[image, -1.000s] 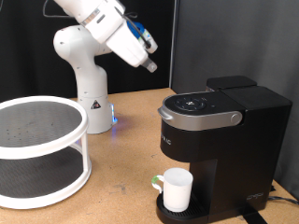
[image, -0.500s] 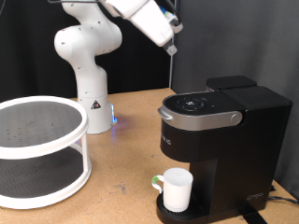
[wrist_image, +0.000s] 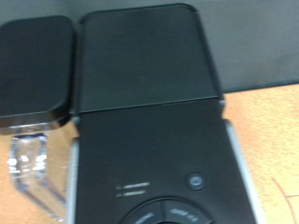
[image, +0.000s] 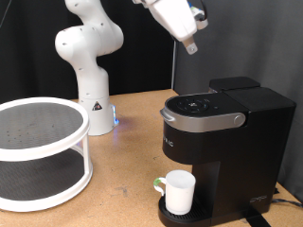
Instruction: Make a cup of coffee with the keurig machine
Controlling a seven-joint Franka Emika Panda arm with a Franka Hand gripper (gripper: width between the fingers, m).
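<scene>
The white robot arm's two-finger tool hangs high near the exterior view's top, above and well clear of the large boxy matte black keurig machine, with open air between its tip and the machine's lid; whether its fingers are parted or closed I cannot tell, and nothing shows between them. The machine stands at the exterior view's right on the light brown wooden counter, its silver-grey hinged lid handle down and its right side running close to the frame's edge. The small plain white ceramic cup sits upright on the drip tray at the machine's base, under the overhanging head, with a bit of green just beside it on the left that is too small to identify. At the exterior view's left a white round two-tier shelf is cut off by the frame, and a broad bare stretch of counter lies between it and the machine. The wrist view looks down on the machine's black top, blurred; the button panel is cut off at the frame edge, and the fingers do not show there.
</scene>
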